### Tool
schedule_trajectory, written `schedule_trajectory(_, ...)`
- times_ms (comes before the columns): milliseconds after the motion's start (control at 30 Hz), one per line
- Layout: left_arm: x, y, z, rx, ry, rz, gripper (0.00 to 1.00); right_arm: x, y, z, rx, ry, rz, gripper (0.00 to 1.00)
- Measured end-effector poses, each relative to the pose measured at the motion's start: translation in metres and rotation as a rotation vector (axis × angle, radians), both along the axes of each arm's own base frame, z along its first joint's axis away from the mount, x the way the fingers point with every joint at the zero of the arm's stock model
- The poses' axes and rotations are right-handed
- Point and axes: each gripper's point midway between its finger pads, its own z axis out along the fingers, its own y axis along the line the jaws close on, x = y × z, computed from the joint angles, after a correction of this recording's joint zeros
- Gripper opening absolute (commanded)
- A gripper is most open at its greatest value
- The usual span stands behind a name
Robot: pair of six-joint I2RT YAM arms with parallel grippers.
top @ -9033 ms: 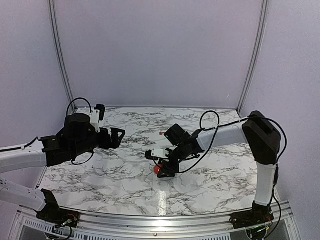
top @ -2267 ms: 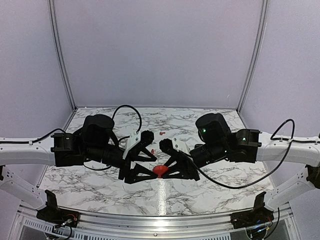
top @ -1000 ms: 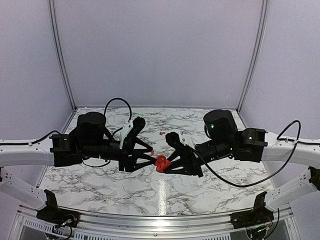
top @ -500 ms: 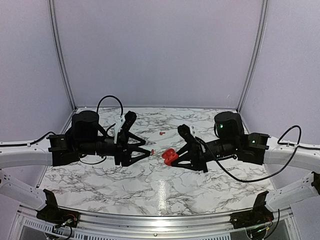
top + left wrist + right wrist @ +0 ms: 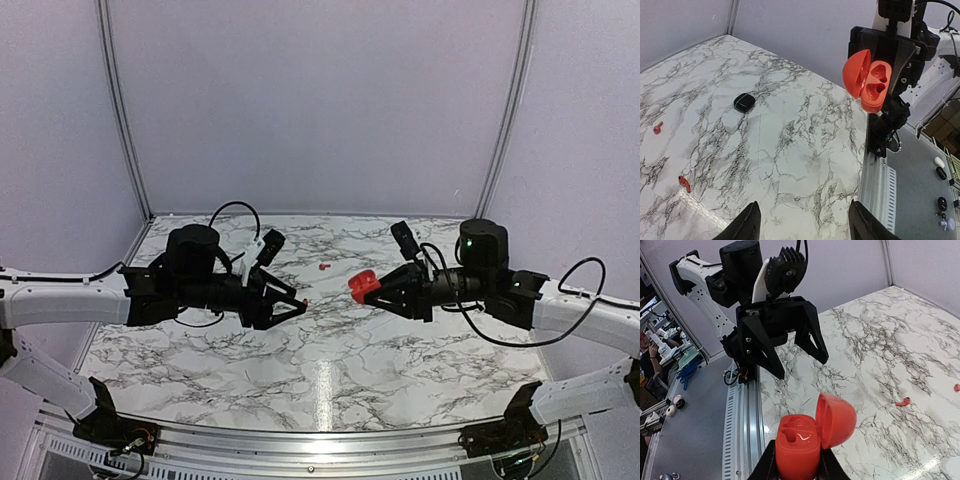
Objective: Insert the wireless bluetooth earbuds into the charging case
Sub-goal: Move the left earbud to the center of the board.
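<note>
The right jaws are clenched on the base of the open red case (image 5: 364, 287), holding it in the air above the tabletop (image 5: 330, 380) with its lid hinged back. The left jaws face the case from well apart, released and holding nothing. One red earbud (image 5: 303, 300) lies on the marble left of the case, and a second red earbud (image 5: 323, 267) lies behind it. In the left wrist view a black case (image 5: 744, 102) sits down-left of the red case, clear of the tabletop's edges.
</note>
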Motion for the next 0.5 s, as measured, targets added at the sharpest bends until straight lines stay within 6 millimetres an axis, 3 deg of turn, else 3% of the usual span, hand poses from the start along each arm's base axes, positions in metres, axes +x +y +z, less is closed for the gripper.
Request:
schedule_trajectory(67, 0.008, -0.001, -0.005, 0.021, 0.001, 0.034, 0.63, 0.006, -0.004, 0.001, 0.004, 0.006, -0.021, 0.01)
schedule_trajectory(267, 0.066, -0.01, -0.027, 0.157, 0.017, 0.215, 0.61, 0.027, -0.025, 0.003, 0.015, 0.008, -0.121, 0.02)
schedule_trajectory(500, 0.122, -0.005, -0.082, 0.381, 0.077, 0.392, 0.54, 0.034, -0.036, -0.003, 0.017, 0.016, -0.164, 0.02)
